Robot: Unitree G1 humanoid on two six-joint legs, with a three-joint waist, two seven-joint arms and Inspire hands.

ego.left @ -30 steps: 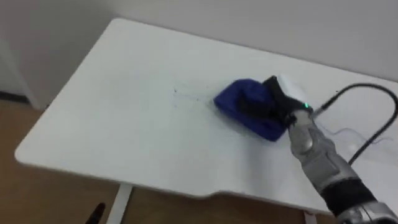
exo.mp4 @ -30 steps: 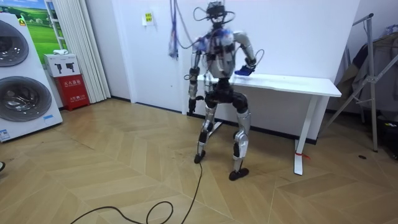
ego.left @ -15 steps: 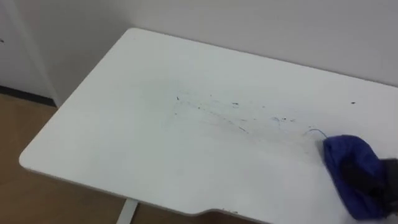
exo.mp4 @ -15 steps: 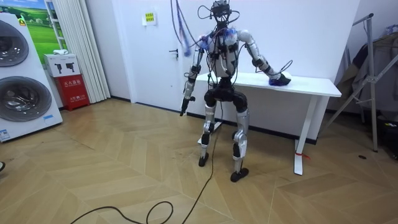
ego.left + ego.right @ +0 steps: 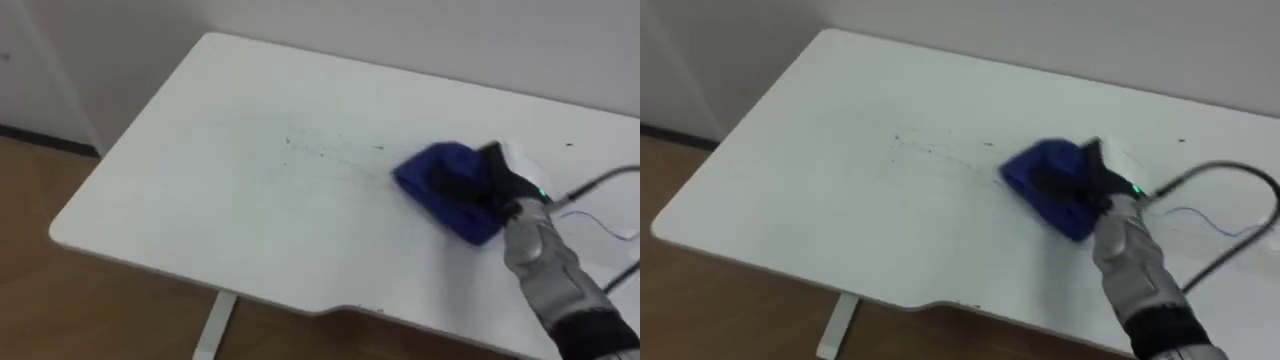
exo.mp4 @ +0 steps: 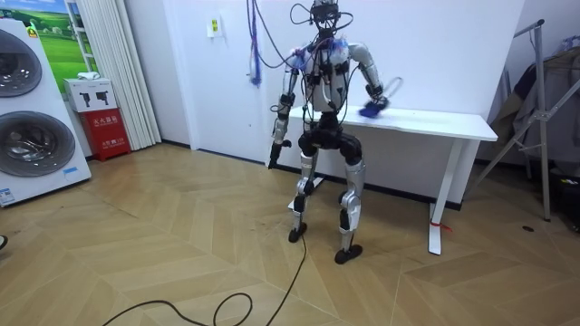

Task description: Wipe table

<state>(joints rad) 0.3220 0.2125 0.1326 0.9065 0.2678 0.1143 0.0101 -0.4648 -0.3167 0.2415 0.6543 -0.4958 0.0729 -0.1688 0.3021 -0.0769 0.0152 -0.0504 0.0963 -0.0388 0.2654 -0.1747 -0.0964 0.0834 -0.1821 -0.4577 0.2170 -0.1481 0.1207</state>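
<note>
Swept back from the right edge of the table [image 5: 200, 210], the blue cloth [image 5: 438, 170] now sits mid-table under my right hand [image 5: 480, 188], fingers clutching its bunched folds, so I'd press flat and carry left over the dark marks [image 5: 330, 152].

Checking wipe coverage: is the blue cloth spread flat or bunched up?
Bunched: the blue cloth sits as a thick rumpled lump on the table, held by the right hand.
</note>
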